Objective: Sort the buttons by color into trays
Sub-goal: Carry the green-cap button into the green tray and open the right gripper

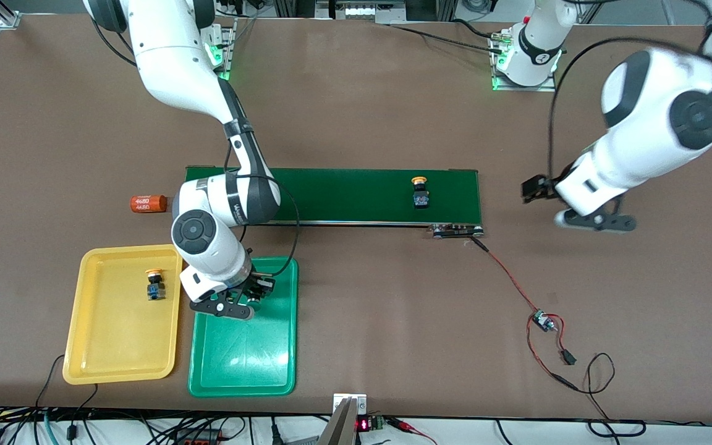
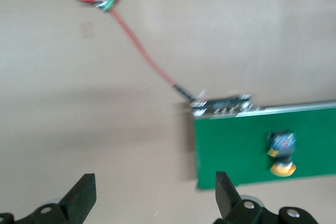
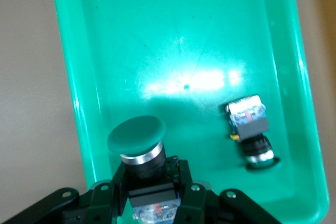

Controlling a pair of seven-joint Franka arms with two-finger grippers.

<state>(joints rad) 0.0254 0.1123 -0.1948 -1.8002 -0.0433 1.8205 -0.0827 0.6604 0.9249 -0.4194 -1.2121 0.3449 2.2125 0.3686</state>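
your right gripper (image 3: 149,195) hangs over the green tray (image 1: 269,371), fingers clamped on a green button (image 3: 137,142); lower before letting go, clear of the green button lying there (image 3: 251,129). the left gripper (image 2: 152,195), spread empty, moves over bare desk (image 1: 356,93).

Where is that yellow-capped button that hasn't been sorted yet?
The unsorted yellow-capped button lies on the dark-green conveyor belt, near the left arm's end of it, farther from the front camera than both trays; the left wrist view shows it too.
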